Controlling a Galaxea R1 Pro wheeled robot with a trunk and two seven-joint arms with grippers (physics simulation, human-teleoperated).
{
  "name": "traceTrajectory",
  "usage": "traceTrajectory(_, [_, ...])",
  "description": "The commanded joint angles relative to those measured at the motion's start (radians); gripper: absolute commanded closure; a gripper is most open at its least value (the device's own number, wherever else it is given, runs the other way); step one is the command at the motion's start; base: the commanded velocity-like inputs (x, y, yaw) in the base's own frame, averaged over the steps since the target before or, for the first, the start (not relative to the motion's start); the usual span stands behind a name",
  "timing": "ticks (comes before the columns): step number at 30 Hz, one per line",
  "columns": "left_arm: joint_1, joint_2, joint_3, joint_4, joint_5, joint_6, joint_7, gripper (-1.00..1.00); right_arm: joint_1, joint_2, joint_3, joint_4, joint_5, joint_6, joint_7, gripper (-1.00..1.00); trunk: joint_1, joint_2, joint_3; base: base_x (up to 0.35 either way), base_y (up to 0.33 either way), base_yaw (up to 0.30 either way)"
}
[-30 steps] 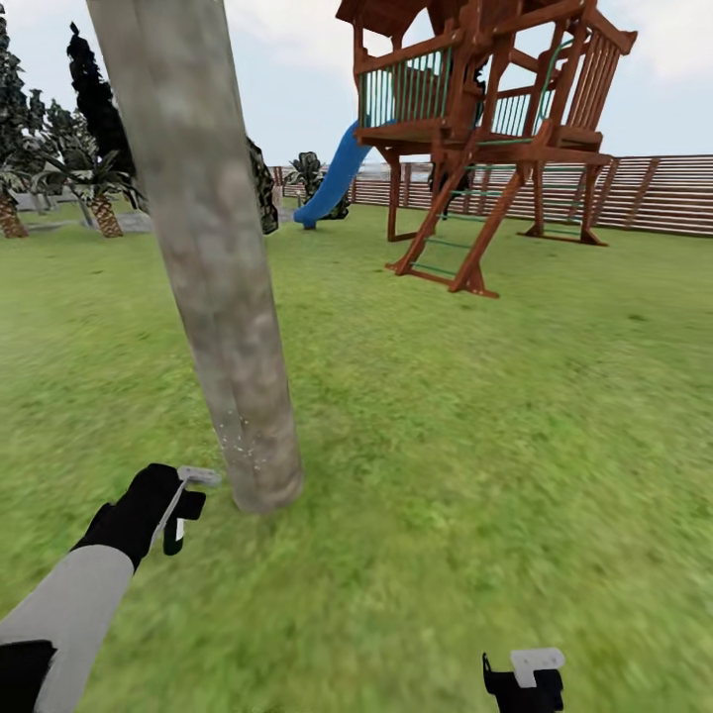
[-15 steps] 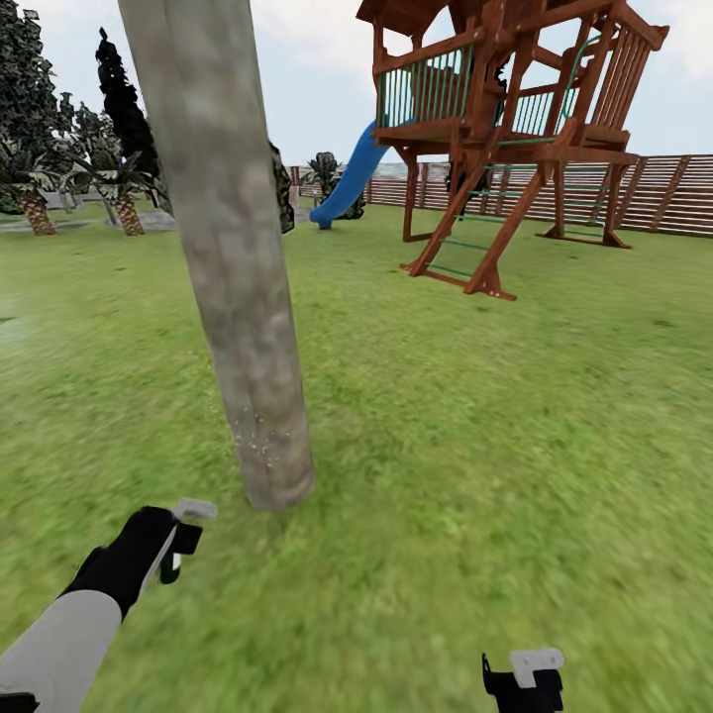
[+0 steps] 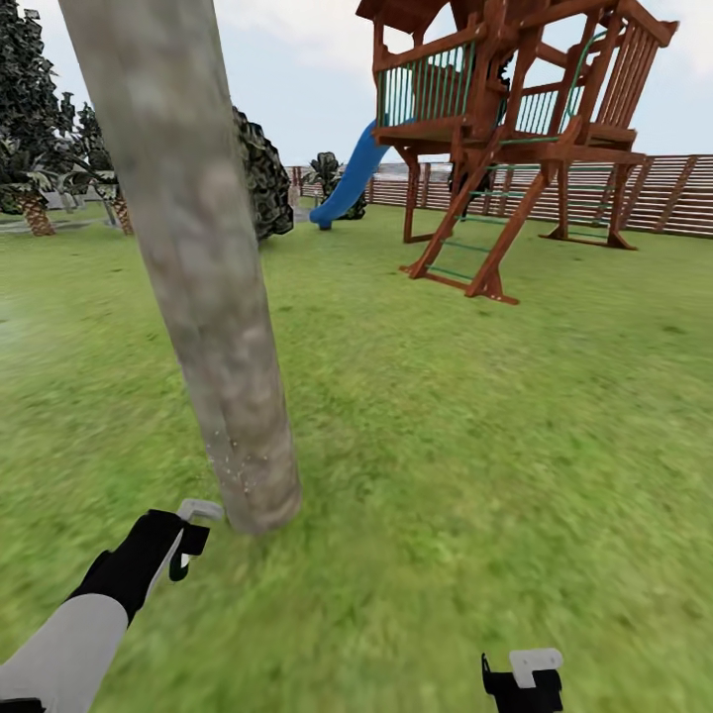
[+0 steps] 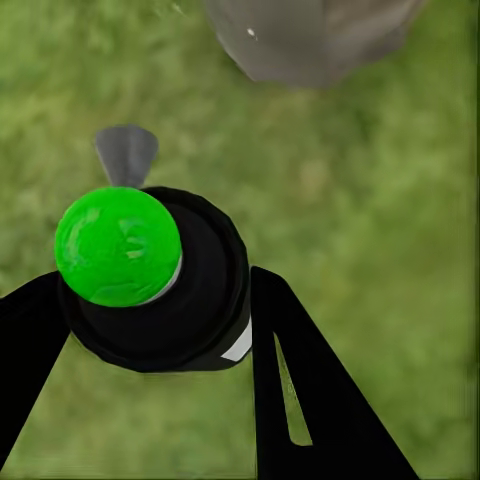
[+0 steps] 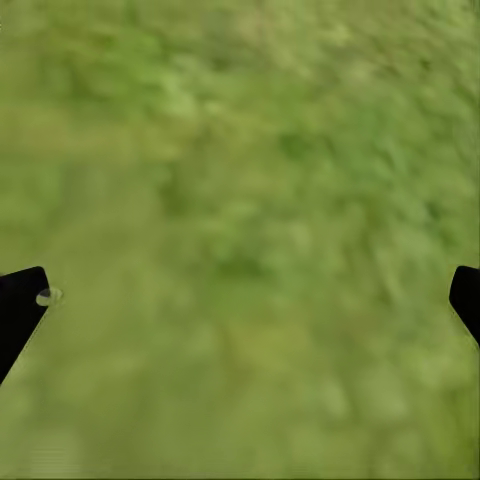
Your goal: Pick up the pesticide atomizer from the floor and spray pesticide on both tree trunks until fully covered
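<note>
Overhead, we note our left gripper reaching low beside the tree trunk base. Left wrist: fingers clamp the sprayer, trunk just ahead. Right wrist: right gripper spread wide over grass.

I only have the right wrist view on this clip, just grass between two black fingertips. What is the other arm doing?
Observer: The left gripper is shut on the atomizer, a black bottle with a green cap.
Operator: Any tree nearby?
Observer: Yes, the tree trunk stands just ahead of the left gripper, whitish specks near its base.
Operator: And my right gripper?
Observer: In the head view the right gripper sits low over the lawn, open and empty.
</note>
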Motion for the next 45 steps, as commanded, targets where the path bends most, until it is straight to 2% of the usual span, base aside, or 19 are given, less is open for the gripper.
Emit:
traceTrajectory(1, [0.000, 0.000, 0.000, 0.000, 0.000, 0.000, 0.000, 1.00, 0.000, 0.000, 0.000, 0.000, 0.000, 0.000, 0.000, -1.00, 0.000, 0.000, 0.000, 0.270, -0.166, 0.209])
traceTrajectory(13, [0.003, -0.001, -0.006, 0.005, 0.001, 0.014, -0.017, 1.00, 0.000, 0.000, 0.000, 0.000, 0.000, 0.000, 0.000, -1.00, 0.000, 0.000, 0.000, 0.076, -0.092, 0.266])
traceTrajectory(18, [0.003, -0.005, -0.006, 0.005, 0.001, 0.014, -0.016, 1.00, 0.000, -0.001, -0.001, 0.000, -0.001, 0.000, 0.000, -1.00, 0.000, 0.000, 0.000, 0.000, -0.265, 0.019])
traceTrajectory(23, [0.003, -0.026, -0.005, 0.004, 0.000, 0.014, -0.015, 1.00, 0.000, -0.003, -0.001, 0.000, 0.000, 0.000, 0.000, -1.00, 0.000, 0.000, 0.000, 0.000, -0.272, 0.000])
traceTrajectory(40, [0.003, -0.027, -0.005, 0.002, -0.001, 0.012, -0.012, 1.00, 0.000, -0.001, -0.001, 0.000, -0.001, 0.000, 0.000, -1.00, 0.000, 0.000, 0.000, 0.097, -0.272, 0.001])
traceTrajectory(45, [0.003, -0.027, -0.004, 0.000, 0.000, 0.011, -0.007, 1.00, 0.000, -0.001, -0.001, 0.000, -0.001, 0.000, 0.000, -1.00, 0.000, 0.000, 0.000, 0.094, -0.272, 0.237])
